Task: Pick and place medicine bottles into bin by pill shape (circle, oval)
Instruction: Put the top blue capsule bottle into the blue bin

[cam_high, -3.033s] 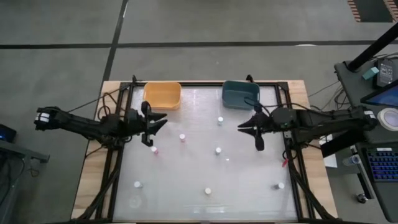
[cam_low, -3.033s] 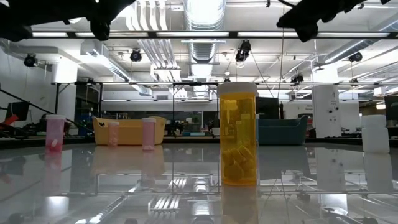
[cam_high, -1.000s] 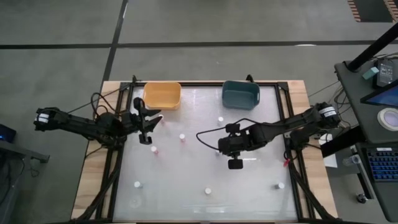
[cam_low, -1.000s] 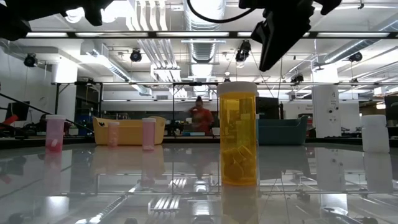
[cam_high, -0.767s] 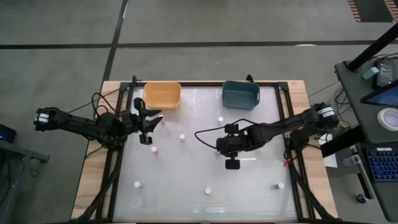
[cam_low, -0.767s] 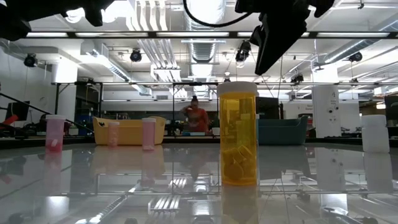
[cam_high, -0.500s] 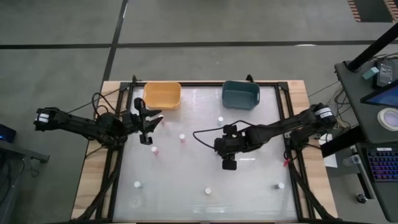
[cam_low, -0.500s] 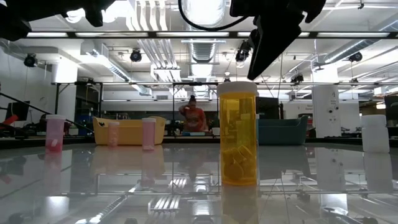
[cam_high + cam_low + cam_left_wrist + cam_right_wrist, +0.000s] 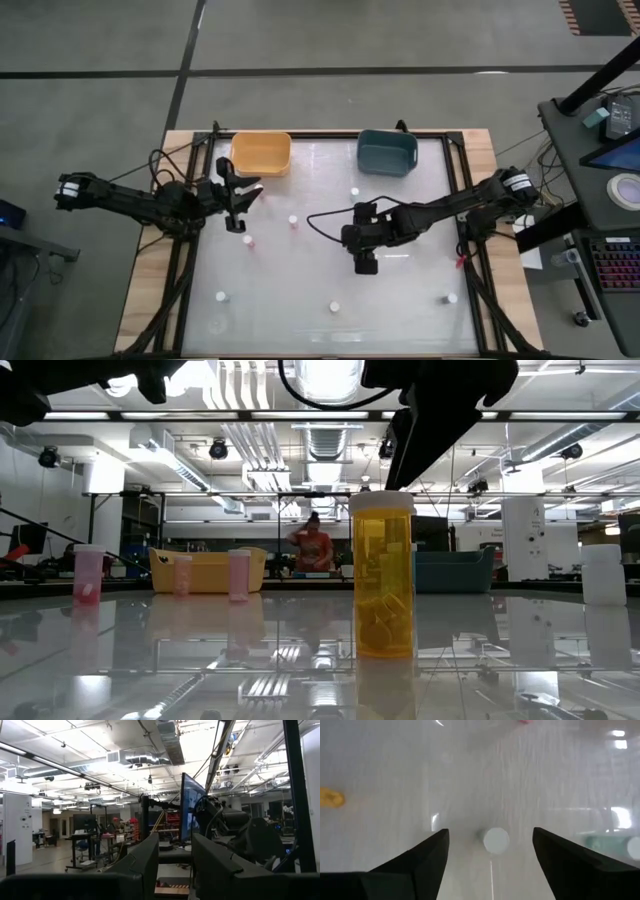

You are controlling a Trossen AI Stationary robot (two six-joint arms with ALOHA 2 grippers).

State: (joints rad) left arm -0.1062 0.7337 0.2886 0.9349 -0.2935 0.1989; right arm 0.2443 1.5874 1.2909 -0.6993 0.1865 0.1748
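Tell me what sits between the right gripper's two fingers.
In the right wrist view, the open right gripper looks down on one white-capped medicine bottle standing on the table, between its fingers; neither finger touches it.

Lit evenly from overhead, with rows of bright ceiling strip lights (image 9: pixel 250 415) blown out to white in the low view. Streaked with glare and mirror reflections across the glossy white tabletop (image 9: pixel 200 660). Backlit to black silhouette at twelve o'clock, the dark arm (image 9: pixel 440 410). Soft and out of focus in the right wrist view, the round white bottle cap (image 9: pixel 496 840). Faint shadows in the high view.
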